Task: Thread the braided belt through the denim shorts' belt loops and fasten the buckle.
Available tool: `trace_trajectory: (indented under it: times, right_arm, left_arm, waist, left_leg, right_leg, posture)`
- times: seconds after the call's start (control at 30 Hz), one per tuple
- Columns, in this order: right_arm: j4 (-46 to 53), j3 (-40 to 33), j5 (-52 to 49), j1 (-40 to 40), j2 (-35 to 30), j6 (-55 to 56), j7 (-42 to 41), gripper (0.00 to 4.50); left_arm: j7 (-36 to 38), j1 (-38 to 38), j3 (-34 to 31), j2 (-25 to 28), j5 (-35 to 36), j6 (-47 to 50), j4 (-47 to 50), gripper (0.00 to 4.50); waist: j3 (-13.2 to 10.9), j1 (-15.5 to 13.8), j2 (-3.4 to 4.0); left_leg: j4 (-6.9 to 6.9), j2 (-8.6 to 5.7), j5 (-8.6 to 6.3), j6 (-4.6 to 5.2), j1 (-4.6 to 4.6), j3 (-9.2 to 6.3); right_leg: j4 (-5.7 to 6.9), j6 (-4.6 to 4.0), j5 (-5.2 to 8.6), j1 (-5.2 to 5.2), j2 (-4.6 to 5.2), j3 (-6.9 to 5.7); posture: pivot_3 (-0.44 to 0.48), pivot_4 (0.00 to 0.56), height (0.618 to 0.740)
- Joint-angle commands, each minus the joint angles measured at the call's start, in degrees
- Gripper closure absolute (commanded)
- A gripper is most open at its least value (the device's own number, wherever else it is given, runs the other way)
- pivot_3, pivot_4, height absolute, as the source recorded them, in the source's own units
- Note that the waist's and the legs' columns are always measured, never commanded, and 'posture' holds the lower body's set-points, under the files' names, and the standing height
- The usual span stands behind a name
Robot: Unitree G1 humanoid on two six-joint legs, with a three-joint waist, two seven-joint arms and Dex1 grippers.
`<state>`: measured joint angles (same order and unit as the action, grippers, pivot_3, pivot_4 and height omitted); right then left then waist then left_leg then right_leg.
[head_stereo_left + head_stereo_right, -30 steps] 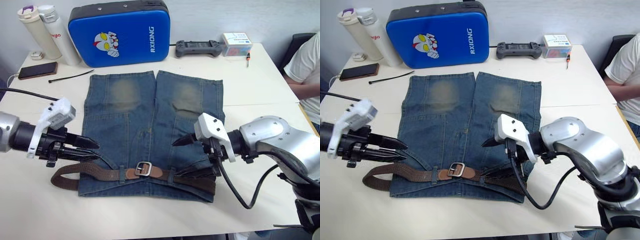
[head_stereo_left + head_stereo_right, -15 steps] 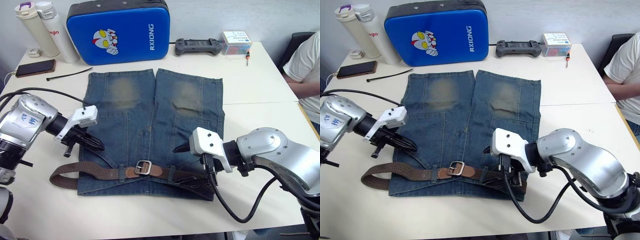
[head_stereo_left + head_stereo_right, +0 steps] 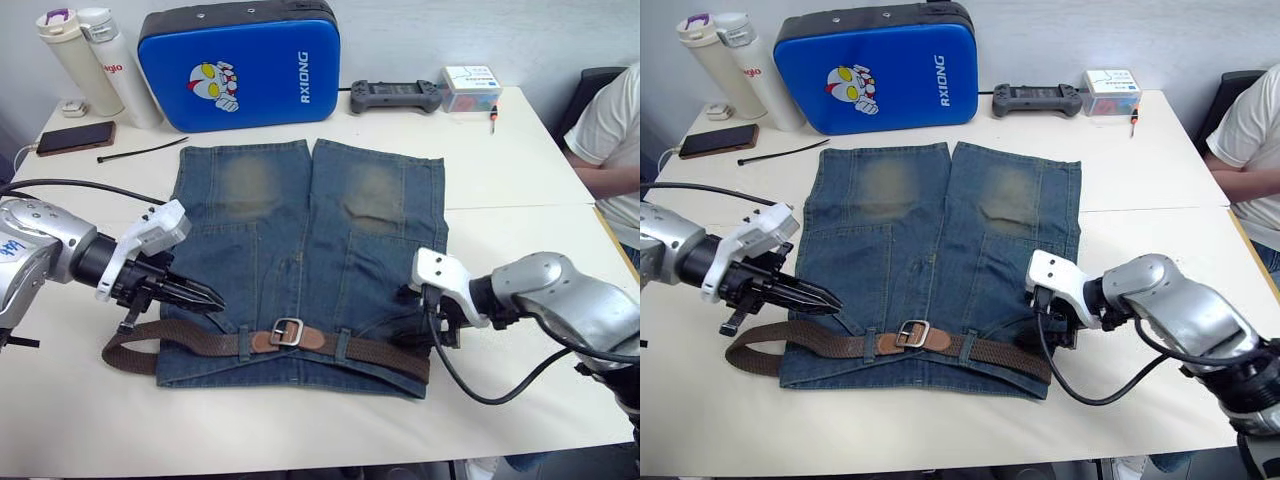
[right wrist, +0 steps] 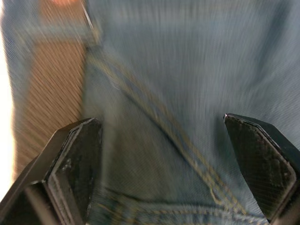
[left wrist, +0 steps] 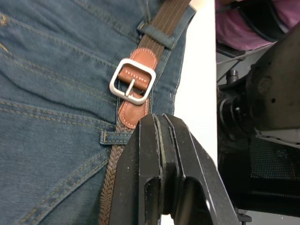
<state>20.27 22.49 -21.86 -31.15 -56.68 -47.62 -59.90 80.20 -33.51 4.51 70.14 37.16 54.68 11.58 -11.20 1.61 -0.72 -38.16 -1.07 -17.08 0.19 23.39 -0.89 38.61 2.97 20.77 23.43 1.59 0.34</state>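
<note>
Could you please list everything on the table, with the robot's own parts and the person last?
denim shorts: one, blue, table centre
braided belt: one, dark brown, along the waistband
buckle: one, silver, mid-waistband
case: one, blue, back
bottles: two, white, back left
phone: one, dark, left
cable tie: one, black, beside phone
game controller: one, dark grey, back
small box: one, white, back right
left gripper: shut
right gripper: open
person: one, white shirt, right edge

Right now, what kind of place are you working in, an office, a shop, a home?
Most likely an office or lab used for testing. The denim shorts lie on a plain white table beside a game controller, a phone and two thermos bottles, with a seated person at the edge.
</note>
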Motion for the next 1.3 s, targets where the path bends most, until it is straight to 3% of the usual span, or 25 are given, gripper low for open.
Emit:
trace_trajectory:
  times: [0.03,0.13,0.27,0.33,0.57,0.87,1.03,1.13,1.17,1.23,1.3]
  right_arm:
    - [-3.2,3.0,4.4,-0.4,0.5,3.1,-2.5,0.77]
    - [-3.9,2.8,4.7,0.0,0.6,3.6,-4.3,2.32]
    - [-4.0,1.6,5.2,0.8,0.2,5.6,-6.1,4.01]
    - [-3.9,0.6,5.8,1.0,-0.4,7.1,-6.8,4.44]
    - [-10.1,-3.2,12.0,-2.9,-3.0,20.2,-8.7,4.44]
    - [-44.4,0.7,26.2,-16.9,0.6,51.5,-12.7,4.44]
    - [-61.3,1.5,32.6,-25.4,4.5,60.6,-9.4,4.44]
    - [-65.7,0.0,33.0,-27.5,6.4,61.7,-8.5,4.44]
    - [-65.6,-0.7,32.6,-27.7,6.6,60.8,-9.1,3.77]
    - [-63.0,-2.0,31.6,-27.2,5.8,58.8,-10.9,3.09]
    - [-59.1,-3.6,30.3,-26.4,4.6,56.8,-12.4,2.01]
  left_arm:
    - [-1.4,0.9,-4.4,0.5,2.9,2.5,3.3,4.5]
    - [-2.3,1.9,-6.2,0.7,4.4,4.0,4.9,4.5]
    - [-4.2,2.5,-8.0,-0.1,5.5,4.8,6.1,4.5]
    - [-5.0,2.6,-8.3,-0.5,5.9,5.0,6.4,4.5]
    - [-7.6,3.0,-8.3,-2.3,6.6,5.0,7.3,4.5]
    - [-11.5,2.8,-8.6,-5.0,8.4,6.6,9.4,4.5]
    - [-13.4,3.0,-8.3,-6.3,8.8,6.6,9.8,4.5]
    - [-14.1,2.4,-7.5,-7.4,8.5,6.2,9.2,4.5]
    - [-14.2,1.9,-7.1,-7.9,8.3,6.0,8.8,4.5]
    - [-14.3,1.0,-6.2,-8.6,7.7,5.4,7.9,4.5]
    - [-14.1,0.2,-5.5,-9.2,7.2,5.0,7.1,4.5]
  waist:
    - [0.0,0.0,-0.04]
    - [0.0,-0.1,-0.06]
    - [0.1,-0.1,-0.1]
    - [0.1,-0.2,-0.13]
    - [0.1,-0.2,-0.13]
    - [0.1,0.0,-0.12]
    - [0.1,0.1,-0.11]
    - [0.1,0.1,-0.11]
    - [0.1,0.0,-0.11]
    - [0.1,0.0,-0.11]
    - [0.1,0.0,-0.11]
  left_leg:
    - [0.0,0.0,0.0,0.0,-0.03,0.0]
    - [-0.02,0.0,0.0,0.0,-0.09,0.0]
    - [-0.04,0.0,0.0,-0.01,-0.09,-0.01]
    - [-0.05,0.0,0.0,0.0,-0.09,-0.01]
    - [-0.09,-0.02,0.0,-0.01,-0.08,0.01]
    - [-0.3,-0.04,0.01,-0.02,-0.1,0.13]
    - [-0.44,-0.03,0.02,-0.04,-0.09,0.17]
    - [-0.52,-0.03,0.02,-0.05,-0.08,0.17]
    - [-0.53,-0.03,0.02,-0.05,-0.08,0.16]
    - [-0.6,-0.03,0.02,-0.05,-0.07,0.15]
    - [-0.66,-0.03,0.01,-0.04,-0.03,0.15]
  right_leg:
    - [0.02,0.0,0.0,-0.02,-0.01,0.0]
    - [0.07,0.0,0.0,-0.05,-0.01,0.01]
    - [0.08,0.0,0.0,-0.07,0.0,0.0]
    - [0.08,0.0,0.0,-0.09,0.0,0.0]
    - [0.1,0.0,0.0,-0.08,0.0,0.01]
    - [0.32,0.0,0.0,-0.04,-0.02,0.08]
    - [0.43,0.0,0.0,0.0,-0.03,0.11]
    - [0.5,0.0,0.0,-0.01,-0.03,0.1]
    - [0.5,0.0,0.0,-0.01,-0.03,0.1]
    - [0.54,0.0,0.0,-0.02,-0.03,0.08]
    - [0.57,0.0,0.0,0.0,-0.03,0.09]
  posture:
    - [0.0,0.15,0.74]
    - [0.0,0.15,0.74]
    - [0.0,0.15,0.74]
    - [0.0,0.15,0.74]
    - [0.0,0.15,0.74]
    - [0.0,0.15,0.74]
    - [0.0,0.15,0.74]
    - [0.0,0.15,0.74]
    - [0.0,0.15,0.74]
    - [0.0,0.15,0.74]
    - [0.0,0.15,0.74]
